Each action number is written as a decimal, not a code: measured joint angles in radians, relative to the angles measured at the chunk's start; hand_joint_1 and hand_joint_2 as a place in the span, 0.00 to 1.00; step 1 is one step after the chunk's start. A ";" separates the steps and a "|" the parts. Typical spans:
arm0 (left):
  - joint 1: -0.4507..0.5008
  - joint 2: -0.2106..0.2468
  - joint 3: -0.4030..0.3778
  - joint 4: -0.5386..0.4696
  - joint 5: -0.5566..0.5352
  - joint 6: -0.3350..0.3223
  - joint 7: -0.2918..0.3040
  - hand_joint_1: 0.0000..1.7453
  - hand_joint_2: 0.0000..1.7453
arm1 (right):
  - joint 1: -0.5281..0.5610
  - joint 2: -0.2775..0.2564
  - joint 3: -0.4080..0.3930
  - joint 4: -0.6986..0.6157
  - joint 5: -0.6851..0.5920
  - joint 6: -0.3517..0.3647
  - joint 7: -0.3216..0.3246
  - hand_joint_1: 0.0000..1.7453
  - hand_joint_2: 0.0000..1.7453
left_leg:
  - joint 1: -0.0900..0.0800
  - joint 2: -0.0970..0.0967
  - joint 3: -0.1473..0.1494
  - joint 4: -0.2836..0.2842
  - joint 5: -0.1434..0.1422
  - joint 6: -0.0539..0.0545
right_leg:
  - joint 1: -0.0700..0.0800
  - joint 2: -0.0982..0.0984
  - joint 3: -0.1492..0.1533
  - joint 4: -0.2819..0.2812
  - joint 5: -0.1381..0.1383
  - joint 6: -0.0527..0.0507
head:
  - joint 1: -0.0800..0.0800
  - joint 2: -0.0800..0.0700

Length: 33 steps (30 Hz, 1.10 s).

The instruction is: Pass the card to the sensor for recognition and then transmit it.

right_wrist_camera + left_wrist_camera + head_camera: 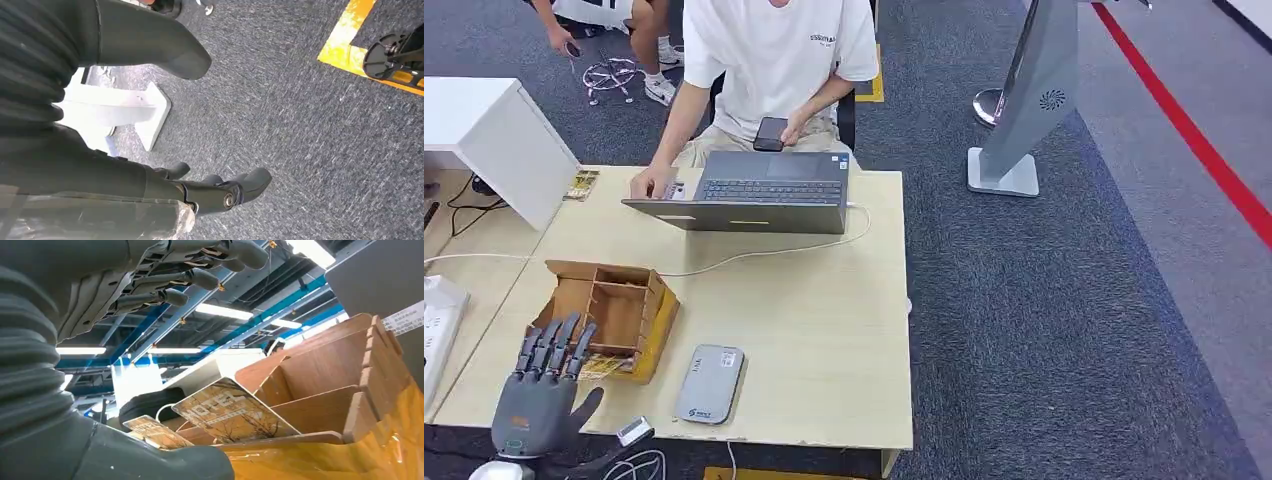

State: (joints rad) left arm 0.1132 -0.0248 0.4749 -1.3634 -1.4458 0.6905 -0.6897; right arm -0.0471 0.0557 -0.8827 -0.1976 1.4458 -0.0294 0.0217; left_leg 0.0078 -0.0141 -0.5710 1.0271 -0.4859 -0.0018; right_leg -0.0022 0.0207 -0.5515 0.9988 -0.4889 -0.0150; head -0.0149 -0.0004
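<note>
At the lower left of the head view, the left hand (pixel 542 385) hovers with its fingers spread and straight, holding nothing, just at the near edge of the wooden box (pixel 609 318) that sits on the desk (pixel 824 330). That open posture looks like a reach set up to take a card (pixel 232 412); in the left wrist view two cards lean tilted in the box's near compartments, propped against the partitions so that their upper edges stand free for a pinch. The grey sensor (pixel 710 384) lies flat toward the lower middle of the frame, just beside the box, probably so a card taken from the box has a short way to travel. The right hand (pixel 220 192) hangs over the grey carpet with its fingers loosely curled and nothing in them, apparently out of this step. Across the desk, at the upper middle, a person (pixel 774 60) sits behind a laptop (pixel 754 190), likely the one to receive the card.
</note>
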 joint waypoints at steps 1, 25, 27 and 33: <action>0.000 0.000 0.001 0.000 0.000 0.000 0.000 0.00 1.00 | 0.000 0.000 0.000 0.000 0.000 0.000 0.000 0.00 1.00 | 0.000 0.000 0.000 0.000 0.000 0.000 | 0.000 0.000 0.000 0.000 0.000 0.000 | 0.000 0.000; -0.006 -0.004 0.011 0.010 -0.001 0.000 0.009 1.00 1.00 | 0.000 -0.001 0.000 0.000 0.006 -0.001 -0.001 0.00 1.00 | 0.000 0.000 0.000 0.000 0.000 0.000 | 0.000 0.000 0.000 0.000 0.000 0.000 | 0.000 0.000; -0.006 -0.003 0.011 0.018 0.004 0.000 0.012 1.00 1.00 | 0.000 -0.001 0.000 0.000 0.006 -0.001 -0.002 0.00 1.00 | 0.000 0.000 0.000 0.000 0.000 0.000 | 0.000 0.000 0.000 0.000 0.000 0.000 | 0.000 0.000; -0.007 0.002 0.011 0.033 0.015 0.000 0.012 1.00 1.00 | 0.000 -0.001 0.000 0.000 0.005 -0.001 -0.003 0.00 1.00 | 0.000 0.000 0.000 0.000 0.000 0.000 | 0.000 0.000 0.000 0.000 0.000 0.000 | 0.000 0.000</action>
State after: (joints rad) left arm 0.1061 -0.0229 0.4864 -1.3302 -1.4305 0.6905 -0.6775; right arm -0.0470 0.0549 -0.8827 -0.1976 1.4511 -0.0301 0.0191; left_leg 0.0079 -0.0141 -0.5711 1.0271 -0.4859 -0.0018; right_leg -0.0022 0.0207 -0.5515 0.9988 -0.4890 -0.0150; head -0.0149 -0.0004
